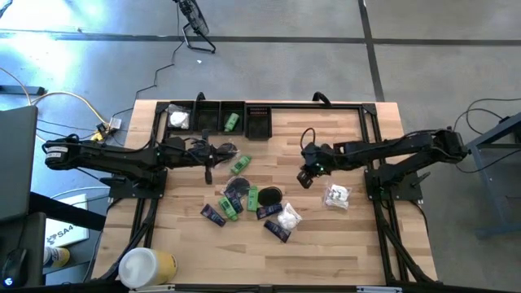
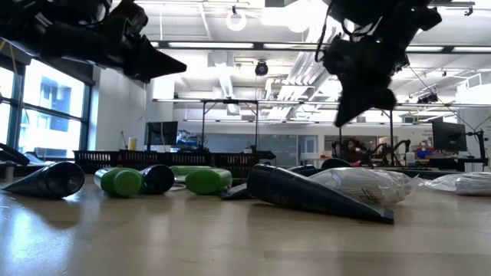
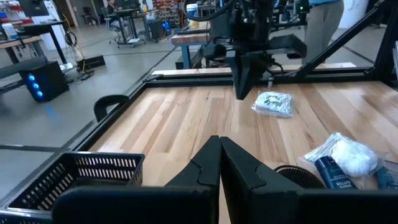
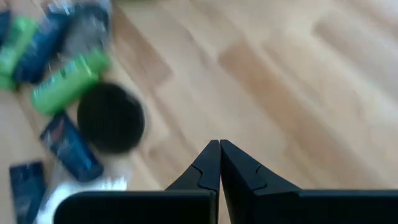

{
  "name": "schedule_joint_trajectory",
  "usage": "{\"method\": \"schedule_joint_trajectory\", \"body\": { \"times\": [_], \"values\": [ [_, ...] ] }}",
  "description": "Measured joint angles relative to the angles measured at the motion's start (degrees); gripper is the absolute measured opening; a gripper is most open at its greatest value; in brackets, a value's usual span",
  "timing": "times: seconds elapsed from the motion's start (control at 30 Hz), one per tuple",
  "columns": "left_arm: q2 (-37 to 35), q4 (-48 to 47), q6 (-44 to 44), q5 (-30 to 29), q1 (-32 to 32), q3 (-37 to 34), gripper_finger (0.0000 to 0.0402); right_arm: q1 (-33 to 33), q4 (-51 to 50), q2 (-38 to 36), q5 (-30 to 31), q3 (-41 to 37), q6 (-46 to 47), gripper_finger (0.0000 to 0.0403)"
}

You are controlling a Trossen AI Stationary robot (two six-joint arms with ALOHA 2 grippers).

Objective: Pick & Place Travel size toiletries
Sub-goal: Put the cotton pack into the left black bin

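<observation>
Large cylinder (image 1: 146,267) nearest, toiletries (image 1: 248,199) mid-table, both grippers' fingers closed, empty.

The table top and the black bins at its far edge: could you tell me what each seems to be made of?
Table top: apparently wood with a smooth finish, showing pale butcher-block strips and grain. Bins: probably moulded black plastic, with slotted mesh walls seen from the left wrist.

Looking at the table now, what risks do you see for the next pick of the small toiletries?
1. The toiletries lie in a tight heap, so closing on one may drag or catch a neighbour.
2. Both the left gripper and the right gripper are shut and empty; each must open before descending or it will only push items.
3. The white packet lies apart near the right arm's base, perhaps awkward to reach.
</observation>
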Motion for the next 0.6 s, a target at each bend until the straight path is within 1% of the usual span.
{"method": "schedule_joint_trajectory", "body": {
  "times": [0.1,0.2,0.43,0.6],
  "values": [
    [0.0,-1.4,0.0,0.0,0.0,0.0,0.0002,0.0,-5.8,0.0,-3.8,0.1,4.0,0.0003],
    [0.0,-2.1,0.0,0.0,0.0,0.0,0.0002,0.3,-12.7,0.0,-5.1,0.1,8.9,0.0003],
    [0.0,-2.6,0.0,-0.1,0.0,0.0,0.0003,3.6,-24.9,0.0,-6.3,0.1,20.5,0.0003],
    [0.0,-3.4,0.0,-0.1,0.0,0.0,0.0003,6.8,-29.4,0.0,-5.2,0.1,27.5,0.0003]
  ]
}}
